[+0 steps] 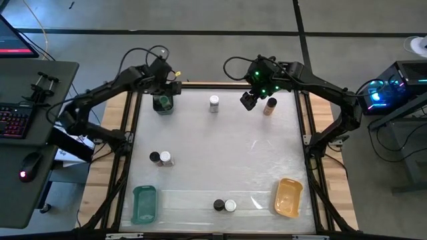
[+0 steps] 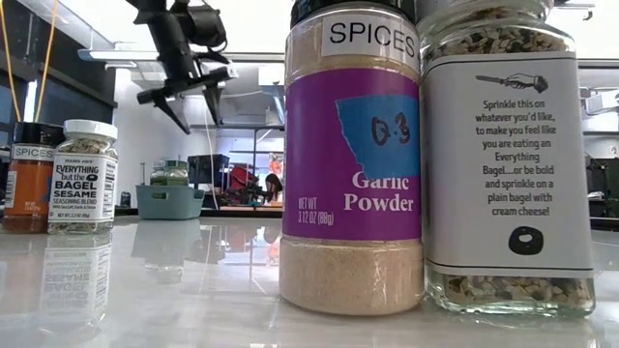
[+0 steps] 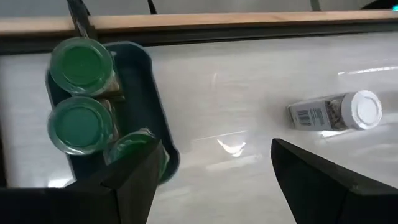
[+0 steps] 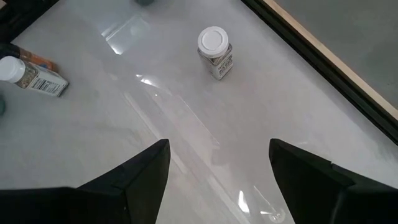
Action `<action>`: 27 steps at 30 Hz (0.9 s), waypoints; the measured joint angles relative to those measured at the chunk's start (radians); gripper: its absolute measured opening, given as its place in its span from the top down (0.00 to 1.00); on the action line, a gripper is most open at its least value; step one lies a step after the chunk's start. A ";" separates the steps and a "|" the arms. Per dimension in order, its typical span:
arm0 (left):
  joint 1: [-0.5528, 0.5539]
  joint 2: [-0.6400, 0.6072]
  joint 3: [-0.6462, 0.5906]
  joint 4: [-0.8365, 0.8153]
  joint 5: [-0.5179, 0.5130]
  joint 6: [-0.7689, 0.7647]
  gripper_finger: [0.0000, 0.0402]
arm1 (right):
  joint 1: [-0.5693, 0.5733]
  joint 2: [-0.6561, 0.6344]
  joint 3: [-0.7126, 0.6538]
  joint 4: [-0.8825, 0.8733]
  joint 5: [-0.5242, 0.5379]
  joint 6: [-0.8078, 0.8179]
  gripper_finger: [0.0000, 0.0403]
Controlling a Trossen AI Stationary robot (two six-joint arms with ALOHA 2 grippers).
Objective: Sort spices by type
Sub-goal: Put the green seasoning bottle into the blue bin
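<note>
Three green-lidded spice jars (image 3: 81,93) stand in a dark teal tray (image 1: 162,105) at the far left. My left gripper (image 3: 214,180) hovers open just above that tray (image 3: 158,124), also in the high view (image 1: 164,87). My right gripper (image 1: 248,100) hangs open near the far edge, between a white-lidded jar (image 1: 213,103) and a brown jar (image 1: 269,107); it touches neither. That white-lidded jar (image 4: 214,50) stands upright ahead of the right gripper (image 4: 217,180). A black-lidded jar (image 1: 155,158) and a white-lidded jar (image 1: 165,159) stand mid-left. Another such pair (image 1: 224,205) stands at the near edge, filling the low view (image 2: 353,164).
A teal tray (image 1: 144,203) lies at the near left and an orange tray (image 1: 289,197) at the near right. The wooden table rim (image 3: 205,23) runs just beyond the green jars. Bare tabletop lies across the middle (image 1: 227,153).
</note>
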 joint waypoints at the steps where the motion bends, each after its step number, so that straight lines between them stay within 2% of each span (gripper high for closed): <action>1: -0.006 0.015 0.000 0.001 -0.013 -0.003 0.28 | 0.000 0.000 0.000 0.000 0.000 0.000 0.33; 4: -0.023 0.067 -0.001 0.029 -0.063 0.001 0.28 | 0.000 0.000 0.000 0.000 0.000 0.000 0.33; 8: -0.025 0.126 -0.001 0.125 -0.003 0.001 0.30 | 0.000 0.000 0.000 0.000 0.000 0.003 0.33; 10: -0.039 0.141 -0.001 0.170 0.001 -0.019 0.35 | 0.000 0.000 0.000 0.000 0.000 0.003 0.33; 12: -0.057 0.146 -0.001 0.186 -0.022 -0.028 0.46 | 0.000 0.000 0.000 0.000 0.000 0.003 0.33; 14: -0.079 0.152 -0.001 0.157 -0.070 -0.029 0.62 | 0.000 0.000 0.000 0.001 0.000 0.003 0.33; 16: -0.099 0.160 -0.001 0.111 -0.130 -0.035 0.83 | 0.000 0.000 0.000 0.002 0.000 0.002 0.33; 17: -0.108 0.162 -0.002 0.087 -0.158 -0.049 0.91 | 0.000 0.000 0.000 0.005 0.000 0.002 0.33; 18: -0.118 0.163 -0.007 0.076 -0.187 -0.072 0.95 | 0.000 0.000 0.000 0.010 0.000 0.002 0.33; 24: -0.208 0.157 -0.066 0.098 -0.383 -0.305 0.99 | 0.000 0.000 0.000 0.040 0.000 0.001 0.33; 27: -0.273 0.162 -0.078 0.098 -0.491 -0.357 1.00 | 0.000 0.000 0.000 0.039 -0.001 0.002 0.33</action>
